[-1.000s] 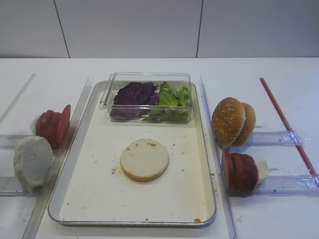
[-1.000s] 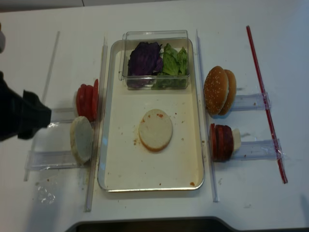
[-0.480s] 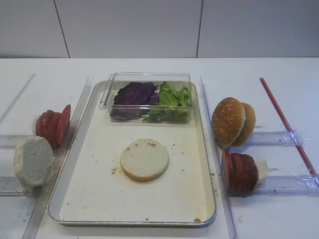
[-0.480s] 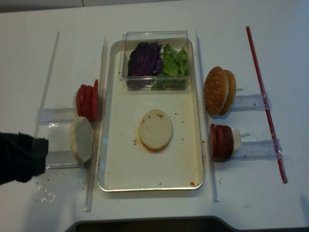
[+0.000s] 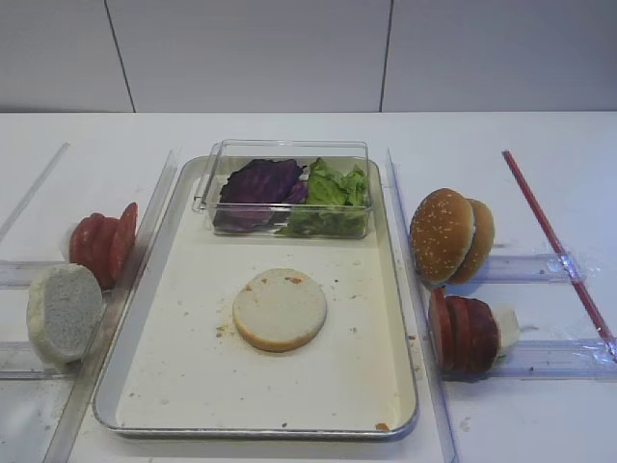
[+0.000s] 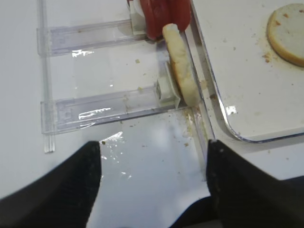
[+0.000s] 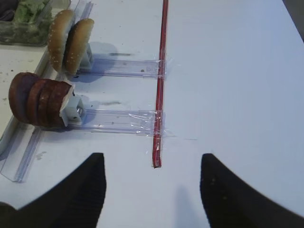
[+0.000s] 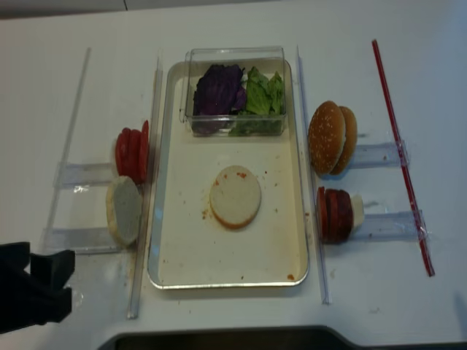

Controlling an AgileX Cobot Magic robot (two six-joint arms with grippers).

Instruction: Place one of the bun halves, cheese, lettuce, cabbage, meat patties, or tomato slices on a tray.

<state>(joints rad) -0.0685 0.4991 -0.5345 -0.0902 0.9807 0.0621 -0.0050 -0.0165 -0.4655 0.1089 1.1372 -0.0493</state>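
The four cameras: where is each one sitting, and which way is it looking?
Exterior high: in front, tilted down at the tray; no robot shows.
Realsense: overhead, straight down; left gripper at the corner.
Right wrist: behind the open right gripper, facing the meat patties.
Left wrist: behind the open left gripper, facing the pale bun half.
All show food holders.

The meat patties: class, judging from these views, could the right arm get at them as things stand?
Probably yes. The meat patties stand in a row on the right, outside the tray, ahead of the open right gripper. Only bare table lies between; the sesame buns sit farther back.
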